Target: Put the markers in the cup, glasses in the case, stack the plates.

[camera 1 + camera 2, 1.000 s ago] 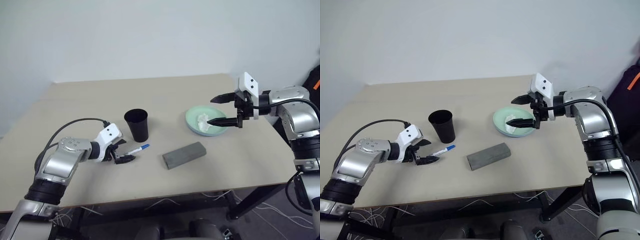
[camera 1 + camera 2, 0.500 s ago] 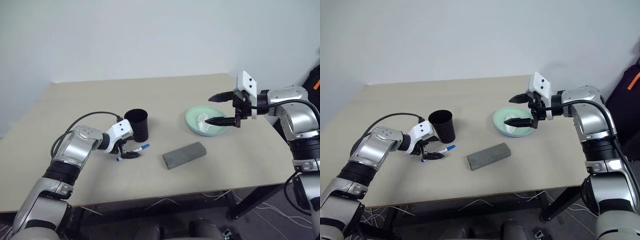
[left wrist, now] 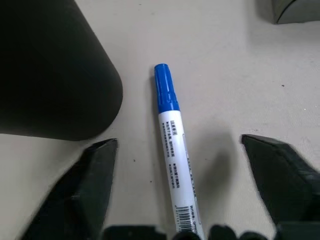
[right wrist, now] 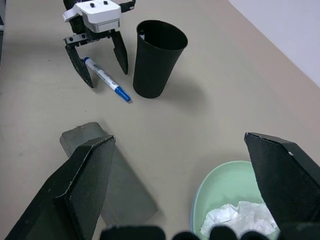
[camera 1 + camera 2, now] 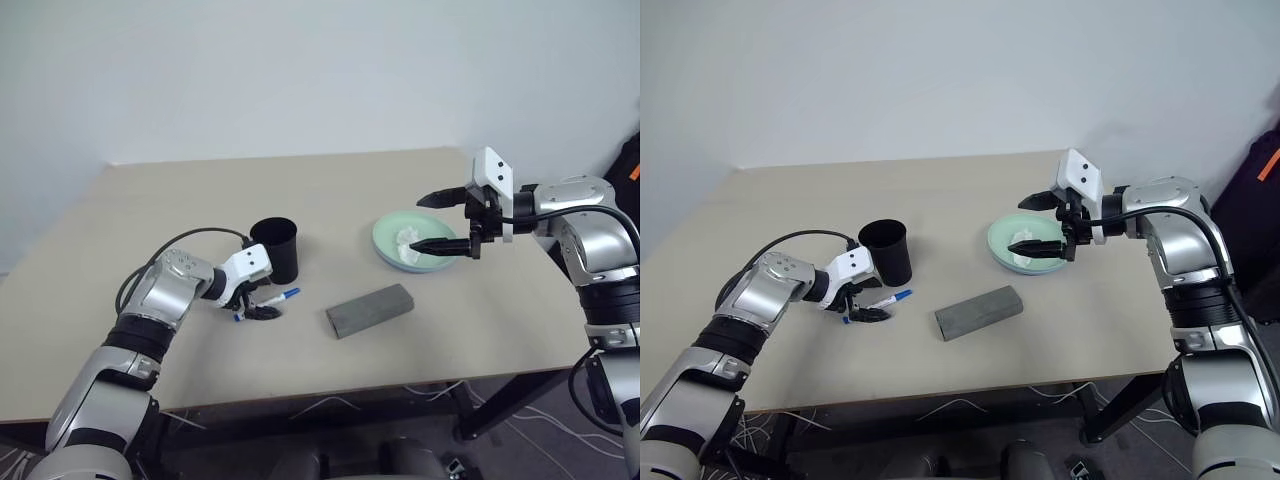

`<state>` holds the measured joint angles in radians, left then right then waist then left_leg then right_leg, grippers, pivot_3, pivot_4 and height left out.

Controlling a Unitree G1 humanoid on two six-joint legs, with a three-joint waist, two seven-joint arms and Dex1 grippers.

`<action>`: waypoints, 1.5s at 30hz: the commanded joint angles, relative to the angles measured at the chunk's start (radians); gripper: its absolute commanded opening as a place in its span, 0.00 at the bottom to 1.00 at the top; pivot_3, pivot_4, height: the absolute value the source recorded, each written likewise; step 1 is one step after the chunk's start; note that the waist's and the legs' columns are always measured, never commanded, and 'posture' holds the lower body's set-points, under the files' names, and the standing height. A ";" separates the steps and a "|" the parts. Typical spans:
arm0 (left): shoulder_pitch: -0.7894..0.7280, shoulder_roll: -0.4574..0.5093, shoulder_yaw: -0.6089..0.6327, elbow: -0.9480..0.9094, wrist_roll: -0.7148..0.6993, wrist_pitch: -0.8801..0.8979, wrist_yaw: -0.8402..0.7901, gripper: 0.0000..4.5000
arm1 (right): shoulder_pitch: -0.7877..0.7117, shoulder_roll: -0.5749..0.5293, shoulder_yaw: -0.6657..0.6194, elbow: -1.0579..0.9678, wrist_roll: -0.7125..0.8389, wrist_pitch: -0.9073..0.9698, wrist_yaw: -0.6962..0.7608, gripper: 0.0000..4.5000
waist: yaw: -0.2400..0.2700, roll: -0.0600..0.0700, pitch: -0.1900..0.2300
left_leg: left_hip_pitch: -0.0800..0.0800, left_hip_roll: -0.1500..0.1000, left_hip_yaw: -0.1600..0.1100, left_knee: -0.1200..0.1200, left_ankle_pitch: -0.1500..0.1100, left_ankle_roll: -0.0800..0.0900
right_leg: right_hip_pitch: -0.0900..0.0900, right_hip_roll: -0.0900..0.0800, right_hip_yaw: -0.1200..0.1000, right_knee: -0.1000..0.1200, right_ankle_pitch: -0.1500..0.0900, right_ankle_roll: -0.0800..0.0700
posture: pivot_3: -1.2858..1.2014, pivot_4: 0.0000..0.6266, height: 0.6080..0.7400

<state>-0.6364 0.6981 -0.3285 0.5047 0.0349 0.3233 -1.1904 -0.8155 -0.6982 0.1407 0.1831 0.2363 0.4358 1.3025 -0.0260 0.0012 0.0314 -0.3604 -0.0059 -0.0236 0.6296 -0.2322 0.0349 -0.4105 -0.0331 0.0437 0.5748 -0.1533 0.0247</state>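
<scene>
We are on the marker step: our left gripper [image 5: 262, 306] has its jaws spread to either side of the slim white-barrelled marker with the blue cap [image 3: 172, 151], which lies flat on the beige tabletop [image 5: 200, 370] between them, not yet pinched. We judge the next move to be closing on the barrel, lifting, then tipping it into the black tapered plastic cup [image 5: 275, 249], which stands upright just beyond these jaws, very near one finger, so we have little room on that side. The grey oblong felt case [image 5: 370, 309], lid shut, lies well off past the cap end. Farther on, our right gripper [image 5: 452, 222] hovers with jaws spread wide and empty above the round mint green plate [image 5: 385, 243], which holds crumpled white tissue [image 5: 408, 242]
</scene>
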 commanded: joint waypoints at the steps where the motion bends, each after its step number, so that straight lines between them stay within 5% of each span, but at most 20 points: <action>1: -0.019 0.006 0.011 -0.022 0.010 0.006 -0.009 0.63 | -0.018 -0.014 -0.032 -0.031 0.021 0.001 -0.007 1.00 | 0.000 0.000 0.000 | 0.000 0.000 0.000 0.000 0.000 0.000 | 0.000 0.000 0.000 0.000 0.000 0.000 | 0.52 0.00 0.90; 9: 0.002 0.013 0.011 -0.046 0.019 0.015 -0.020 0.01 | -0.022 -0.013 -0.031 -0.030 0.020 0.002 -0.006 1.00 | 0.001 0.000 0.000 | 0.000 0.000 0.000 0.000 0.000 0.000 | 0.000 0.000 0.000 0.000 0.000 0.000 | 0.52 0.00 0.90; 23: 0.036 0.022 0.024 -0.137 -0.012 0.038 -0.061 0.01 | -0.029 -0.012 -0.028 -0.024 0.017 0.001 -0.005 1.00 | 0.003 0.000 0.000 | 0.000 0.000 0.000 0.000 0.000 0.000 | 0.000 0.000 0.000 0.000 0.000 0.000 | 0.52 0.00 0.90; 26: 0.037 0.020 0.039 -0.164 -0.035 0.074 -0.076 0.14 | -0.030 -0.010 -0.026 -0.019 0.015 -0.002 -0.004 1.00 | 0.003 0.000 0.000 | 0.000 0.000 0.000 0.000 0.000 0.000 | 0.000 0.000 0.000 0.000 0.000 0.000 | 0.52 0.00 0.90; 35: 0.031 0.011 0.088 -0.224 -0.081 0.099 -0.050 0.80 | -0.031 -0.008 -0.024 -0.016 0.015 -0.001 -0.002 1.00 | 0.003 0.000 0.000 | 0.000 0.000 0.000 0.000 0.000 0.000 | 0.000 0.000 0.000 0.000 0.000 0.000 | 0.52 0.00 0.90; 45: 0.086 -0.001 0.065 -0.186 -0.060 0.086 -0.016 0.80 | -0.030 -0.008 -0.023 -0.021 0.016 0.002 -0.002 1.00 | 0.003 0.000 0.000 | 0.000 0.000 0.000 0.000 0.000 0.000 | 0.000 0.000 0.000 0.000 0.000 0.000 | 0.52 0.00 0.90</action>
<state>-0.5419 0.6965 -0.2728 0.3218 -0.0265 0.4230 -1.2178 -0.8155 -0.6984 0.1406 0.1819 0.2360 0.4393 1.3045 -0.0226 0.0013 0.0313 -0.3601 -0.0058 -0.0235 0.6298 -0.2321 0.0350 -0.4102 -0.0331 0.0438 0.5747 -0.1533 0.0246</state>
